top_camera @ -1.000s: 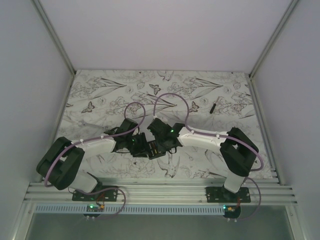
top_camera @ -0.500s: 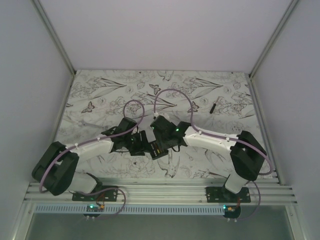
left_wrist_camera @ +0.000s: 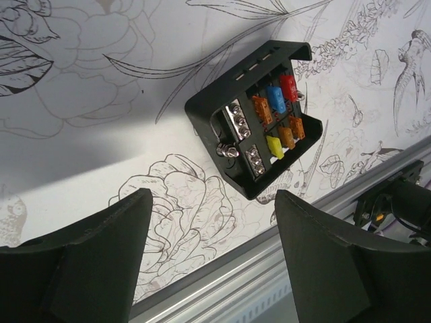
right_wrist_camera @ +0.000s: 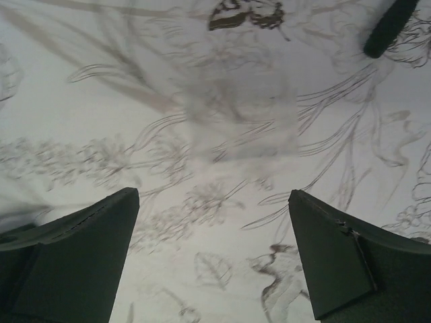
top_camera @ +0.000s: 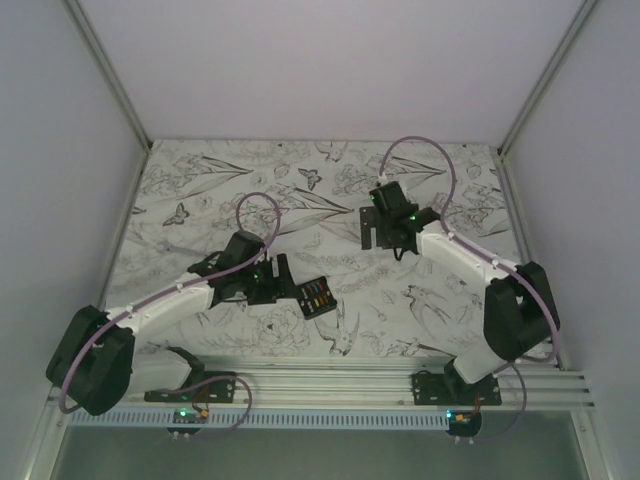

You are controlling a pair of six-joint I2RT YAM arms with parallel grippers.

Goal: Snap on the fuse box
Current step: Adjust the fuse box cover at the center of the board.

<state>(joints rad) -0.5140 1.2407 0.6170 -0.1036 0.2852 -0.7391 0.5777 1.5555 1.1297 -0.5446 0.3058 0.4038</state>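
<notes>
The fuse box (top_camera: 316, 297) is a small black box lying face up on the flower-print cloth, free of both grippers. In the left wrist view the fuse box (left_wrist_camera: 252, 128) shows red, blue, orange and yellow fuses and metal screws. My left gripper (top_camera: 288, 283) sits just left of it, open and holding nothing. The box lies just beyond its fingertips (left_wrist_camera: 212, 202). My right gripper (top_camera: 366, 230) hangs well away over the far middle of the cloth, open and empty (right_wrist_camera: 212, 195). A faint, blurred, see-through squarish patch (right_wrist_camera: 239, 114) shows below it.
The end of a thin black stick (right_wrist_camera: 390, 20) lies on the cloth at the top right of the right wrist view. A ribbed metal rail (top_camera: 320, 380) runs along the near edge, close in front of the box (left_wrist_camera: 269, 269). White walls enclose the cloth on three sides.
Both grippers were closed in around the fuse box and have opened. The left rose a little. The right swung away to the far right. The box now rests alone.
</notes>
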